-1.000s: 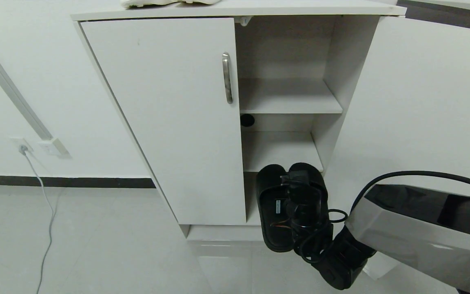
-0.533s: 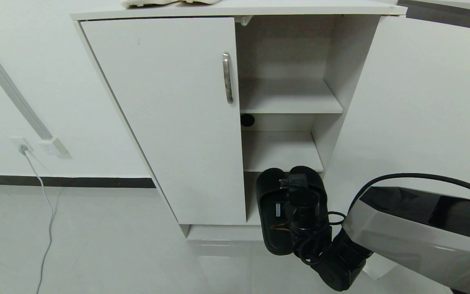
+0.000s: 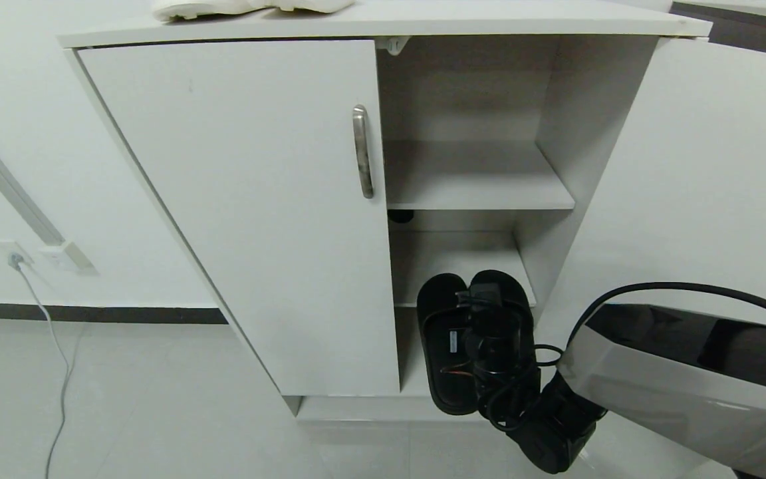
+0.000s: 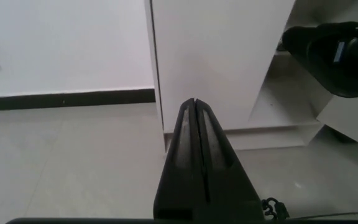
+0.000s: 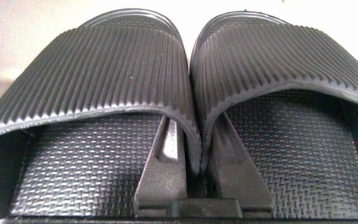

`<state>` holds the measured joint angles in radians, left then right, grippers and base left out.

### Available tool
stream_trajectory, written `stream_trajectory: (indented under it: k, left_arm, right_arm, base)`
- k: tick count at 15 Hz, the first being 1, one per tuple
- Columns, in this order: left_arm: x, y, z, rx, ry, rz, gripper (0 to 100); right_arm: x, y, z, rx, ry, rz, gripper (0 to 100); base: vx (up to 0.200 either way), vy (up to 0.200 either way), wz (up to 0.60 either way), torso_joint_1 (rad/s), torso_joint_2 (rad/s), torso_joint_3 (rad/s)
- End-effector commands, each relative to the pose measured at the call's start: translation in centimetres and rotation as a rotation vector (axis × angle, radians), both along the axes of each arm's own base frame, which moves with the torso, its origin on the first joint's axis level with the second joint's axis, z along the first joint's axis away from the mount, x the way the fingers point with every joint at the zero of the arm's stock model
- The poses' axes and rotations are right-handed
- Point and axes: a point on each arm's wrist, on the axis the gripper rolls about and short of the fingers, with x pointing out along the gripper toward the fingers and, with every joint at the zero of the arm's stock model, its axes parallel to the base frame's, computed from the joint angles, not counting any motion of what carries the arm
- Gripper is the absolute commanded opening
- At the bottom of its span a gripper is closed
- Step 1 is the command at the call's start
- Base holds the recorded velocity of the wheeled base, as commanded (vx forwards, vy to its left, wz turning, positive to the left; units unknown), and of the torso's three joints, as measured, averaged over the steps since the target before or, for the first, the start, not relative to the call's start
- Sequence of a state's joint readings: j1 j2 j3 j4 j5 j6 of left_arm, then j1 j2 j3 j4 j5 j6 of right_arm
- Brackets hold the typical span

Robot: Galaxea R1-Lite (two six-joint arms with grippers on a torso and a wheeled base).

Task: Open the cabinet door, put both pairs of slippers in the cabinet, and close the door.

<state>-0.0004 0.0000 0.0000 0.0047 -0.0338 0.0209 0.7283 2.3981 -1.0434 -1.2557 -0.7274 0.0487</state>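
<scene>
Right gripper (image 5: 194, 157) is clenched on the black slippers (image 3: 443, 346) at lower centre of frame. Their long axis runs up-frame, with the toes at the front edge of the middle shelf (image 3: 453, 263) in the open cabinet (image 3: 556, 120).

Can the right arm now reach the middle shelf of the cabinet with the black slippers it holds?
Probably yes. The right door stands open, and the right pincer holds the black slippers just before the middle shelf, with nothing between them.
</scene>
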Motion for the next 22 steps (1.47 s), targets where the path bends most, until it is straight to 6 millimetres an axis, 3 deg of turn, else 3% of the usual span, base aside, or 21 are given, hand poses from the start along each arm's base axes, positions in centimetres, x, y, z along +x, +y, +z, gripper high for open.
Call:
stream_trajectory:
  k: [1, 6, 17, 22]
  left_arm:
    - [0.0, 0.0, 0.0, -0.001, 0.001, 0.002, 0]
    - [0.0, 0.0, 0.0, -0.001, 0.001, 0.002, 0]
    - [0.0, 0.0, 0.0, -0.004, 0.000, 0.004, 0]
    - [0.0, 0.0, 0.0, -0.005, 0.000, 0.004, 0]
  right_arm:
    - [0.0, 0.1, -0.1, -0.002, 0.003, 0.004, 0]
    - [1.9, -0.3, -0.2, 0.020, -0.021, -0.022, 0]
    - [9.8, 0.7, 0.6, 0.005, 0.003, -0.063, 0]
    - [11.1, 0.5, 1.2, 0.010, -0.001, -0.079, 0]
  base:
    - [0.200, 0.000, 0.00, 0.007, 0.00, 0.002]
    - [0.040, 0.000, 0.00, 0.000, 0.00, 0.000]
    - [0.000, 0.000, 0.00, 0.000, 0.00, 0.000]
    - [0.000, 0.000, 0.00, 0.000, 0.00, 0.000]
